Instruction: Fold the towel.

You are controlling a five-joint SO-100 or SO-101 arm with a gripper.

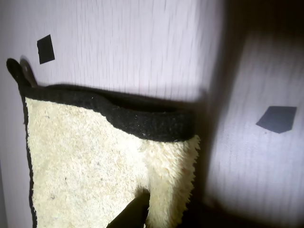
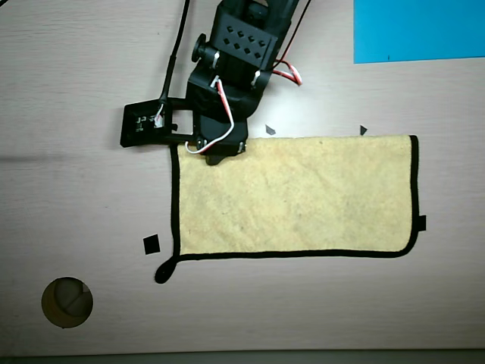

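Observation:
The towel (image 2: 303, 197) is pale yellow and fuzzy with black edging, and lies folded in half on the table in the overhead view. Its black loop tab (image 2: 163, 271) sticks out at the lower left corner. My gripper (image 2: 216, 150) is down on the towel's upper left corner. In the wrist view the towel (image 1: 80, 161) fills the lower left, with its loop tab (image 1: 16, 71) at the upper left. One dark finger (image 1: 133, 213) presses into the cloth at the bottom edge. The fuzzy corner bunches up beside it, so the gripper (image 1: 142, 204) looks shut on that corner.
A blue sheet (image 2: 419, 30) lies at the top right. Small black tape marks (image 2: 151, 244) sit on the wooden table (image 2: 76, 189) around the towel. Two tape marks show in the wrist view (image 1: 46, 48). A round hole (image 2: 67, 302) is at the lower left.

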